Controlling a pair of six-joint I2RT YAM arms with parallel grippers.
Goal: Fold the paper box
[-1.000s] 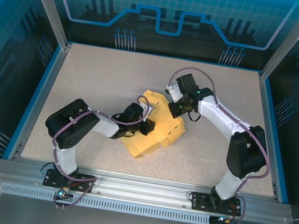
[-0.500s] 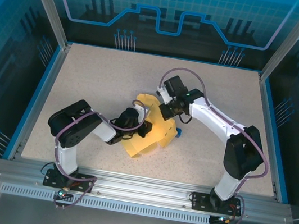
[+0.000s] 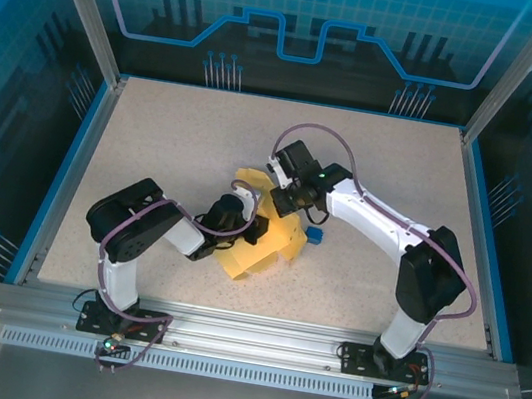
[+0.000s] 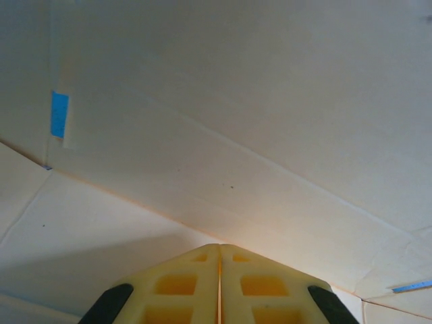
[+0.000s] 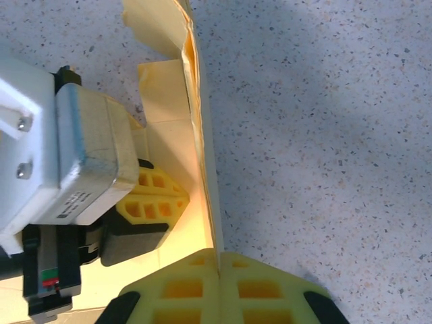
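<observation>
- Count: one left hand (image 3: 259, 230), one right hand (image 3: 281, 206), one paper box (image 3: 255, 257) and one blue cube (image 3: 314, 235).
- The paper box lies partly folded on the counter (image 3: 173, 144), under and between the two hands, which meet over its upper part.
- The blue cube sits on the counter just beside the right hand, on its outer side and near the box's edge. Whether it touches the cardboard cannot be told.
- The overhead view takes in the whole sheet with its flaps, and the cube. Whether either hand is closed cannot be told from there.
- The right wrist view shows the right hand's two fingers (image 5: 179, 290) clamped on the edge of an upright cardboard wall. That wall runs straight ahead from the fingertips.
- In that same view the left hand's closed tip touches the wall's inner face, to the left of the right hand. Bare counter lies on the wall's other side.
- The left wrist view shows the left hand's fingers pressed together with nothing between them, pointing at creased panels close ahead.
- One patch of blue tape (image 4: 59, 113) sits on the cardboard ahead and to the left of those fingertips.
- The box is thin, matte, pale yellow cardboard with straight fold lines.
- The fingers are yellow plastic, wedge-shaped, with square pockets.
- The counter is pale, speckled and stone-like.
</observation>
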